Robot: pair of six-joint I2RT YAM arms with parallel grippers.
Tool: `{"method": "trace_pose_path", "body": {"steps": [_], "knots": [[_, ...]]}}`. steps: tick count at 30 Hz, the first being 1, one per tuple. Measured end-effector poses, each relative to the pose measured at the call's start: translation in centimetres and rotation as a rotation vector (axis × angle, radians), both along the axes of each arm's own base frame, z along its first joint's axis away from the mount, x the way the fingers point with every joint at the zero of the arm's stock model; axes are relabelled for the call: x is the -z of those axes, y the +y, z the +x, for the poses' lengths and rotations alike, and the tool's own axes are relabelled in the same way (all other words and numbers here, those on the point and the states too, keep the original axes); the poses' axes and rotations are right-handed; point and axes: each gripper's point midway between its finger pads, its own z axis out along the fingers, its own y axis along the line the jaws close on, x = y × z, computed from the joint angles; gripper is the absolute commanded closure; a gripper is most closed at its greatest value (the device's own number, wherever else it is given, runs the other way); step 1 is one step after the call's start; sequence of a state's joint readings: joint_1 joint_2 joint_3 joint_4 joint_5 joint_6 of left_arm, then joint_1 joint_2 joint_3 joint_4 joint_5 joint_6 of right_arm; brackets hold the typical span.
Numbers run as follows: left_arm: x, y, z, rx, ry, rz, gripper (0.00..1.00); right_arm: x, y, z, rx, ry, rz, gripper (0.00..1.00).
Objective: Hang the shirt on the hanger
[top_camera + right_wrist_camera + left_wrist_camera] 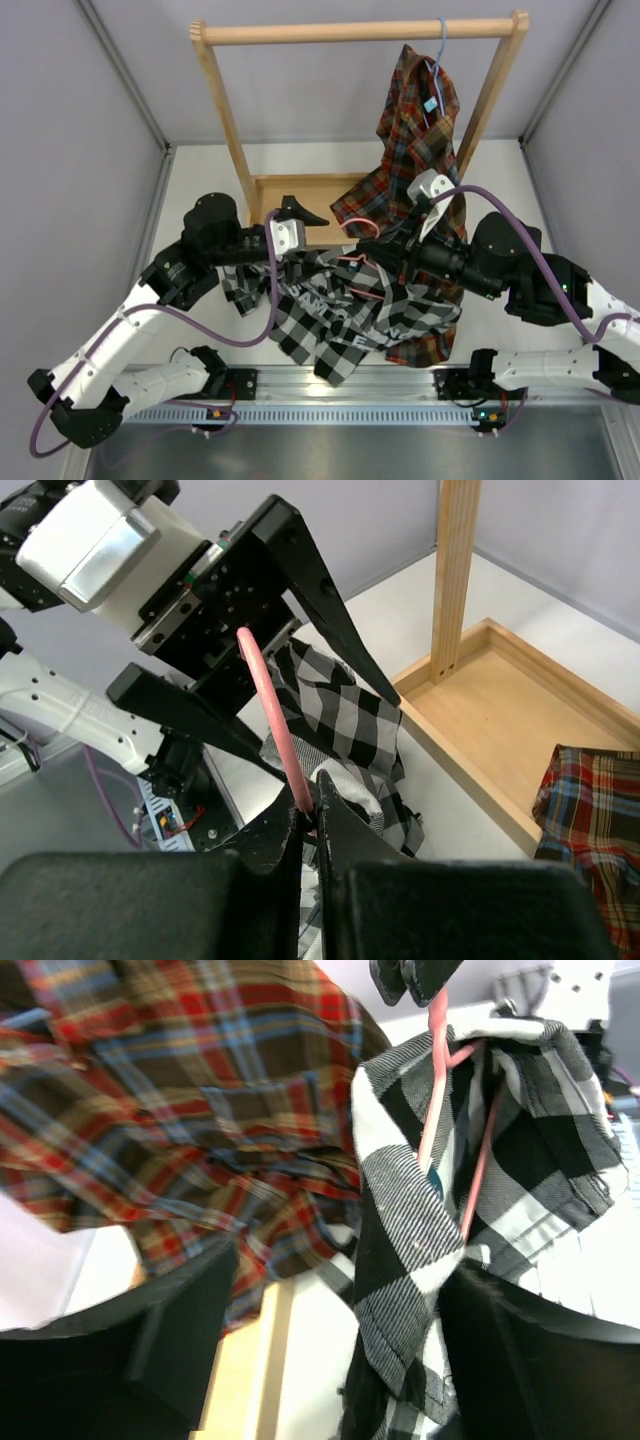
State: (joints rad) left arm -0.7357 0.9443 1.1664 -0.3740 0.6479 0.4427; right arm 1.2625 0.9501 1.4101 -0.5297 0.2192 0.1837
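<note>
The black-and-white check shirt [340, 325] lies bunched on the table between my arms. It is draped partly over the pink wire hanger [368, 292]. My right gripper [397, 250] is shut on the hanger wire [272, 705] and holds it up above the shirt [345, 715]. My left gripper [312, 240] is open, its fingers spread wide on either side of a fold of the shirt. In the left wrist view a fold of the shirt [400, 1220] hangs from the hanger [432, 1090] between the open fingers of the left gripper [342, 1260], close to the right finger.
A wooden rack has a top rail [360, 32] and a base tray [295, 192] at the back. A red, orange and blue plaid shirt [415, 135] hangs on it from a light blue hanger [441, 45], its tail reaching the table. Grey walls close both sides.
</note>
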Motion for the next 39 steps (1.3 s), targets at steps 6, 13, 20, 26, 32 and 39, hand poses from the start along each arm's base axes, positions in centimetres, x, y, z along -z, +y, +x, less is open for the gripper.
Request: {"method": "trace_pose_path", "body": {"steps": [6,13,20,26,32,39], "knots": [[1.6,-0.8,-0.6,0.061,0.109,0.076,0.74,0.3,0.0,-0.3,-0.016,0.003,-0.01,1.0],[1.5,-1.0,-2.7,0.163,0.177,0.11,1.0,-0.2,-0.6,-0.3,-0.013,-0.017,0.0,1.0],[2.1,-1.2,-3.3,0.208,0.247,0.152,1.0,0.1,-1.5,-1.2,-0.051,-0.035,0.009,0.5],[2.0,-0.8,-4.4,0.247,0.287,0.173,1.0,0.6,-5.5,-3.3,-0.118,-0.099,-0.036,0.36],[1.3,-0.6,-5.9,0.316,0.309,0.154,1.0,3.5,-8.4,-5.9,-0.23,-0.124,-0.116,0.32],[0.7,-0.6,-6.9,0.363,0.342,0.141,1.0,9.0,-5.8,-7.1,-0.383,-0.097,-0.278,0.36]]}}
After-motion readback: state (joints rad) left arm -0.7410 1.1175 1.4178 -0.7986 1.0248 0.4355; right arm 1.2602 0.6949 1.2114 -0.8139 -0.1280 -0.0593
